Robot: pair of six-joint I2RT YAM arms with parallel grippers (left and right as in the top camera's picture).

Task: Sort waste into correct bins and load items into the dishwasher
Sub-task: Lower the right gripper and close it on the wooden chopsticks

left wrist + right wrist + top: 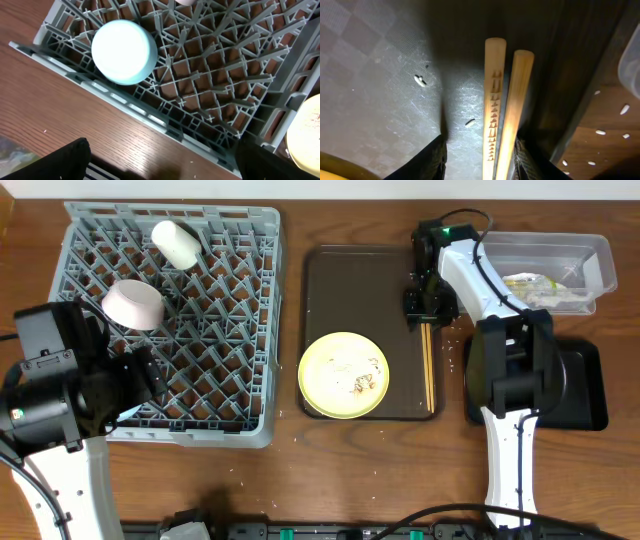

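The grey dishwasher rack [250,300] holds a white cup [176,242] and a white bowl [133,304]. A light blue bowl [124,51] lies upside down near the rack's front wall [125,105]. My left gripper [165,162] is wide open over the rack, holding nothing. The pale yellow plate [344,374] with food crumbs [362,383] lies on the brown tray [330,280]. My right gripper [480,150] stands open astride the two wooden chopsticks [495,100]: one finger is beside them and the other stands apart. The snack wrapper [535,285] lies in the clear tub [600,255].
The black tray [585,385] sits at the right, partly under my right arm [505,380]. Rice grains [420,80] dot the brown tray and the wood [600,132] beside it. My left arm [50,390] covers the rack's near left corner.
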